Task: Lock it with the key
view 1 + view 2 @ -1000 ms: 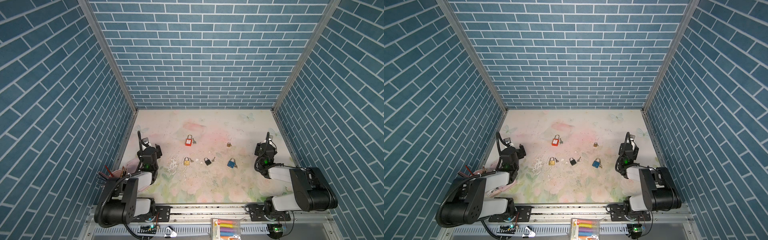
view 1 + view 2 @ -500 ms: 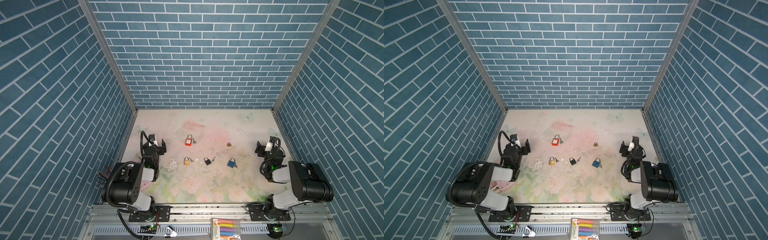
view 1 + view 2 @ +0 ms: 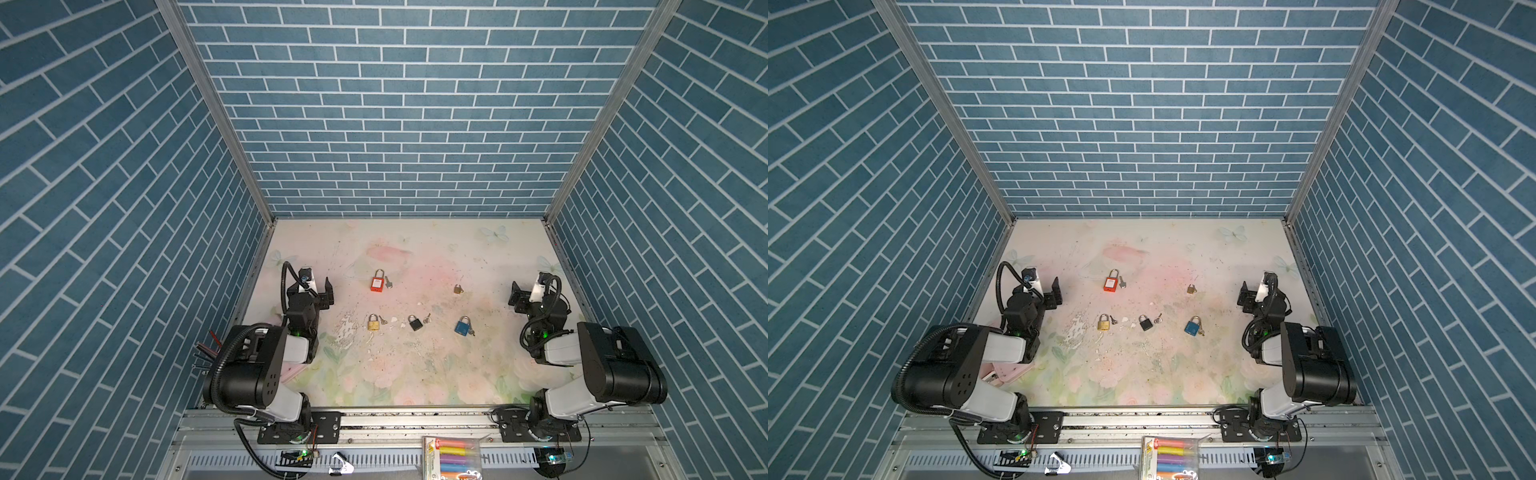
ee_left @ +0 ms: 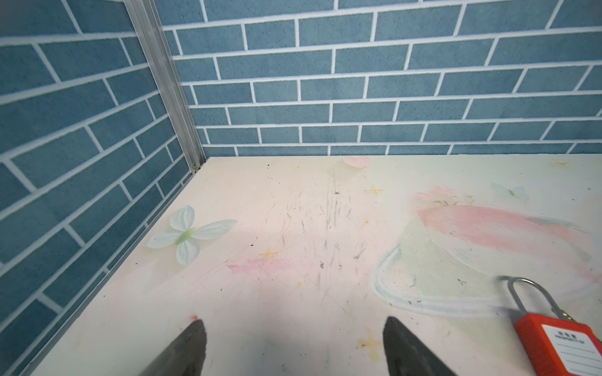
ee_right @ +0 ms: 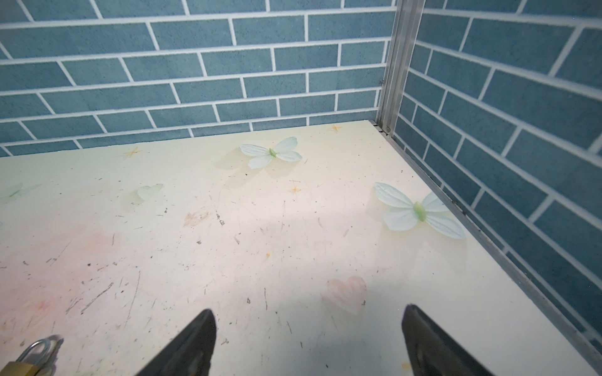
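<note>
Several padlocks lie mid-table in both top views, most with a small key beside them: a red padlock point(image 3: 377, 284) with its key point(image 3: 388, 283), a gold padlock point(image 3: 373, 323), a black padlock point(image 3: 414, 322), a blue padlock point(image 3: 462, 326) and a small brass padlock point(image 3: 458, 289). My left gripper point(image 3: 318, 286) hovers open and empty left of the red padlock point(image 4: 560, 341); its jaws point(image 4: 294, 325) stand wide apart over bare table. My right gripper point(image 3: 528, 291) is open and empty to the right of the brass padlock point(image 5: 19, 368); nothing lies between its fingertips point(image 5: 308, 315).
Blue brick walls close in the table on three sides, with metal corner posts point(image 3: 216, 108). A pink object point(image 3: 291, 372) lies under the left arm near the front edge. A pack of markers point(image 3: 451, 459) sits on the front rail.
Both wrists have turned and the left gripper has shifted a little toward the back wall. The right gripper's jaws have spread wider. No padlock or key has moved.
</note>
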